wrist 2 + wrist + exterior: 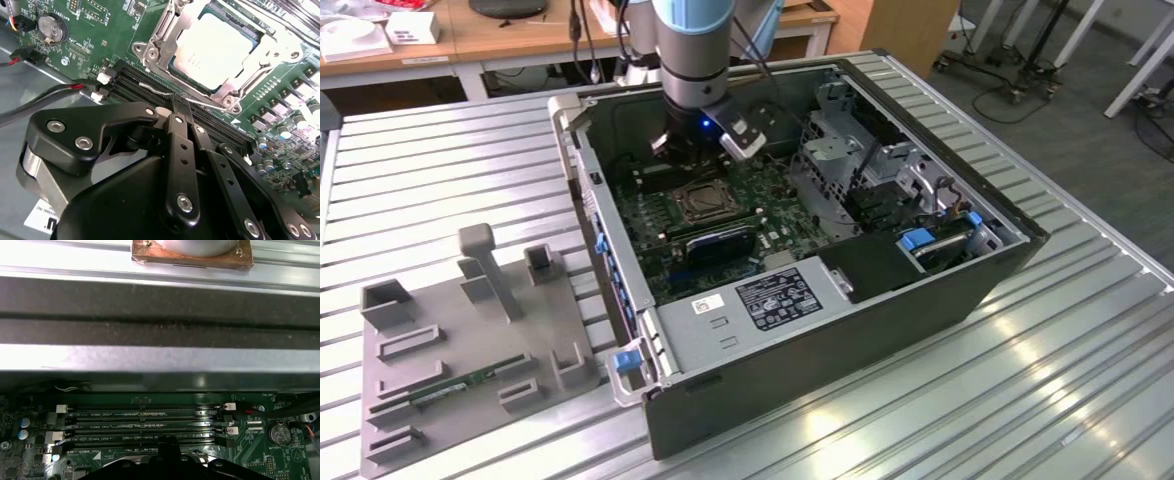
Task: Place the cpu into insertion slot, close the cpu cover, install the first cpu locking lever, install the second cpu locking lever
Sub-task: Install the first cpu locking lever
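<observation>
The jaws are drawn together, and their black fingertips (176, 106) meet at a thin silvery wire lever (152, 88) that runs along the edge of the long black memory slots (135, 87). Whether the tips pinch the wire or only touch it cannot be told. Just beyond the fingertips, on the far side of the wire, lies the cpu (215, 47). It is seated flat in the insertion slot (192, 79) with its pale metal top facing up. The cpu cover (172, 32) is folded down around the cpu, its silvery frame bordering the chip on the visible sides. The socket is mounted on the green motherboard (100, 47), which also carries a round coin battery (52, 27), with red and black wires (60, 90) nearby. In the first wrist view the memory slots (142, 425) run side by side below the wall of the case. In the exterior view the arm (700, 50) reaches down into the open computer case (854, 330), directly above the socket area. The case rests on the ribbed metal counter (1067, 400). A grey fixture tray (467, 350) lies on the counter at the exterior view's left, right beside the case.
</observation>
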